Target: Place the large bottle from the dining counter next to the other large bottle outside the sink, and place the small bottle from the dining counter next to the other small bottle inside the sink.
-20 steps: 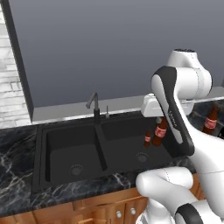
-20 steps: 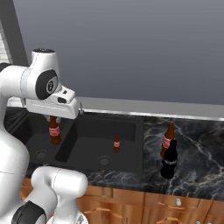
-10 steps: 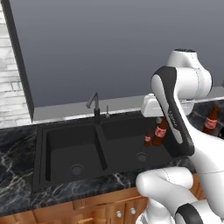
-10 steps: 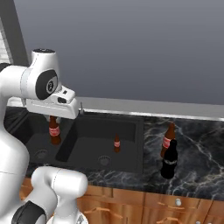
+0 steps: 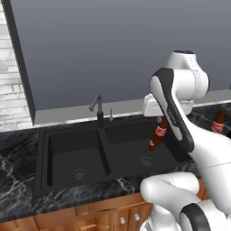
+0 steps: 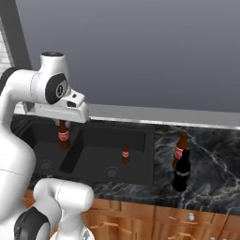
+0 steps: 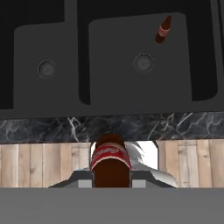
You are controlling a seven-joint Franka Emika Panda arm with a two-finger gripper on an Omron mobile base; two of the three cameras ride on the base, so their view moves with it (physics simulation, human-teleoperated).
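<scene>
One small bottle is clamped in the gripper over the sink; right base view adds the large bottle.

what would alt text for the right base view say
The white arm's end effector holds a small bottle above the black sink, where another small bottle stands. A large brown bottle and black bottle stand on the counter.

A grey wall rises behind the bench. White brick shows at its left end. Wooden cabinets with pale knobs sit below.
</scene>
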